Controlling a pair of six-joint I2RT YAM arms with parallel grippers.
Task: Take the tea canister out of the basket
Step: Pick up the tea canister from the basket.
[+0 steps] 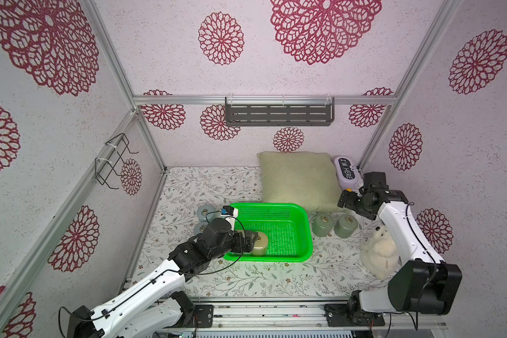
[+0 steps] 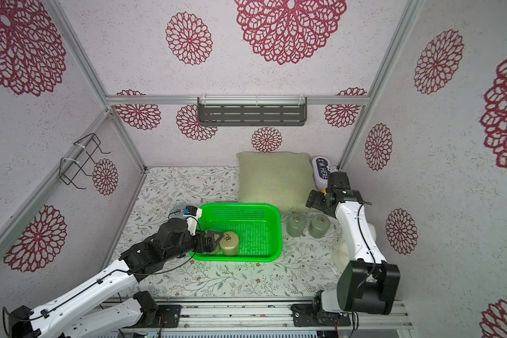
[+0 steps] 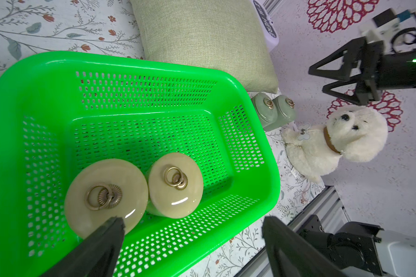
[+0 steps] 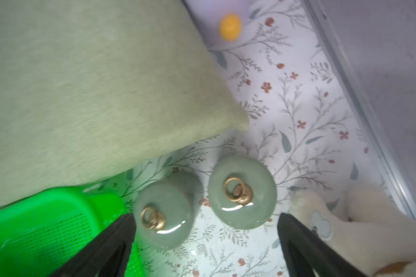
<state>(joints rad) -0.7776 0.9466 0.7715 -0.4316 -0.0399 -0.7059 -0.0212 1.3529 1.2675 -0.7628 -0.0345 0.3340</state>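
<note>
Lab robot test cell, home-styled: wallpapered panels (image 1: 164, 58) are held in an alu. frame (image 1: 188, 100), L arm (image 1: 147, 288) & R arm (image 1: 398, 222) are bolted to a rail (image 1: 275, 316) at 6 o'clock; cushion (image 1: 299, 178) at 1 o'clock & plush dog (image 1: 378, 251) at 3 o'clock are set on a floral-covered bench (image 1: 205, 184).

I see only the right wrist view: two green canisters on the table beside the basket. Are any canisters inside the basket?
Observer: Yes, two stand upright at its robot-side end: the left canister and the right canister, in the basket.
Operator: Where is the left gripper?
Observer: The left gripper hangs open over them, holding nothing.
Operator: And beyond the basket's other side?
Observer: Two more canisters stand on the table there.
</note>
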